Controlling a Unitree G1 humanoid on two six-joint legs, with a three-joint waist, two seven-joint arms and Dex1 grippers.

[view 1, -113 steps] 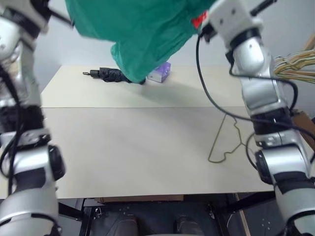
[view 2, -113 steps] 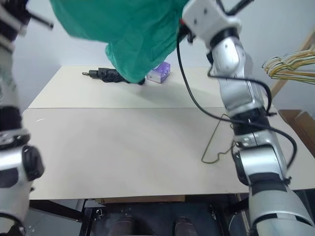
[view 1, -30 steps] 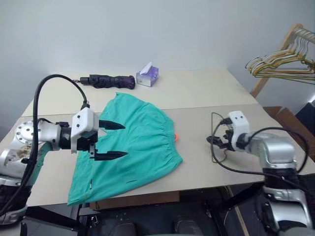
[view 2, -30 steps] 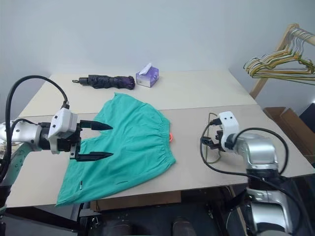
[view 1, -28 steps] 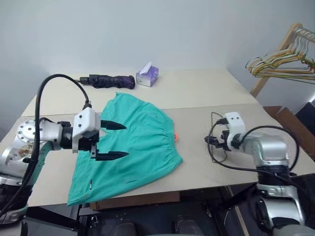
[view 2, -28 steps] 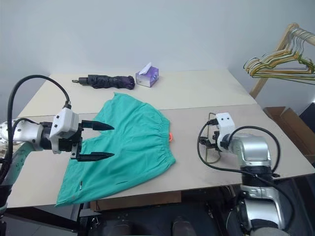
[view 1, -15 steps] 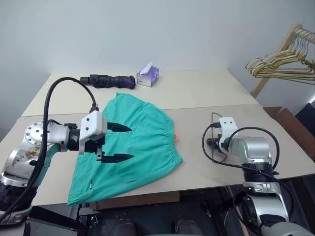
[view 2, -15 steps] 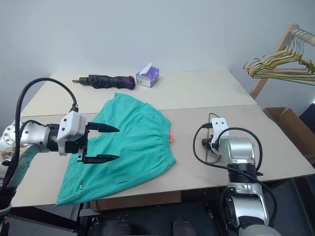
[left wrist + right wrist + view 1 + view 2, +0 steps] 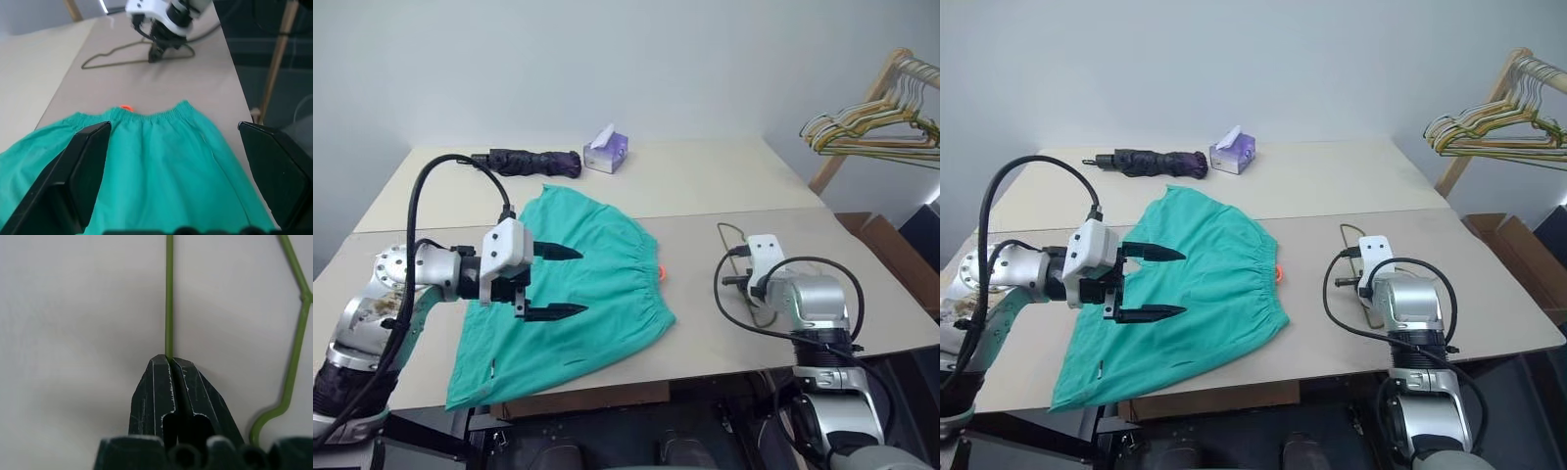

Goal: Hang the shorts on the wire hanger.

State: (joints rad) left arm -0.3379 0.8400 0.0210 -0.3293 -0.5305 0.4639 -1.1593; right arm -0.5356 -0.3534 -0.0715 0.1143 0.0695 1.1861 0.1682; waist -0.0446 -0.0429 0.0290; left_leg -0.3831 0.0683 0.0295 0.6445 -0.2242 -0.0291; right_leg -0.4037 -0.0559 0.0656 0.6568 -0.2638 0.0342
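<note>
Right wrist view: right gripper (image 9: pixel 169 363) jaws pinched on wire hanger (image 9: pixel 169 293); left gripper (image 9: pixel 556 282) jaws wide, empty

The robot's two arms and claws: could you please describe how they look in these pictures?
Both arms are built of rounded silver-grey metal segments with black joints. Each wrist carries a boxy white housing, and a thick black cable loops from it back along the arm. The left claw has two long, pointed, matt black fingers. The right claw has the same black fingers, scuffed with pale scratches near their tips.
</note>
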